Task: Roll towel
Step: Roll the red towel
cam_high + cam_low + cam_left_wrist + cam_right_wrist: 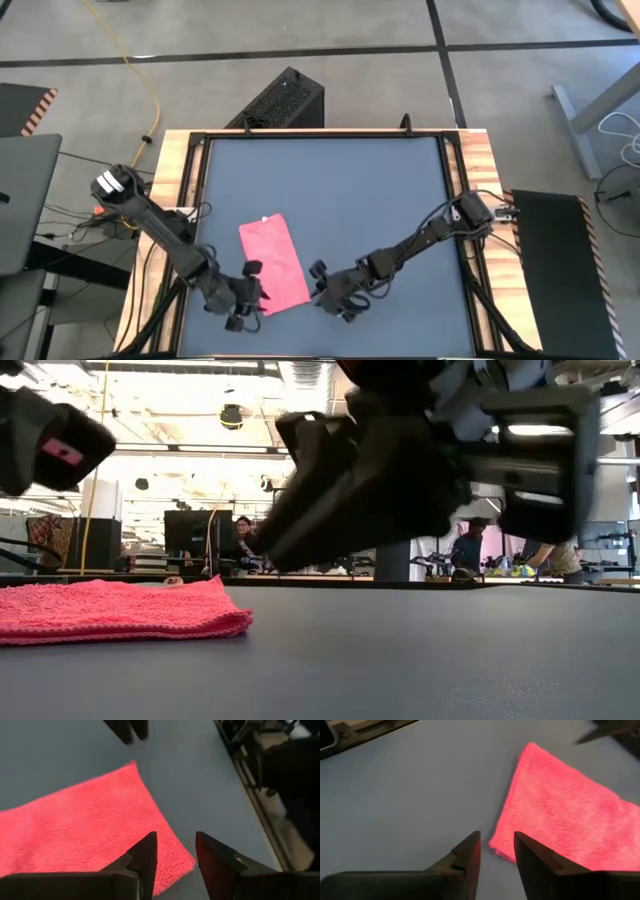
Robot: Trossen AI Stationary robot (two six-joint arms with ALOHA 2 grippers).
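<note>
Item one, the table [330,170]: we list a dark mat in a wooden frame, carrying a single cloth.

Item two, the towel [273,262]: pink-red terry, folded into a flat oblong, lying left of centre toward the table's near edge. We judge it light, soft and limp, with no stiffness to push against; it will sag and slip on the mat, so we would take it at the two near corners and turn that short edge over.

Item three, left pincer [250,290]: released, fingers parted, poised at the near left corner, holding nothing.

Item four, right pincer [322,288]: likewise released, just beside the near right corner, empty
</note>
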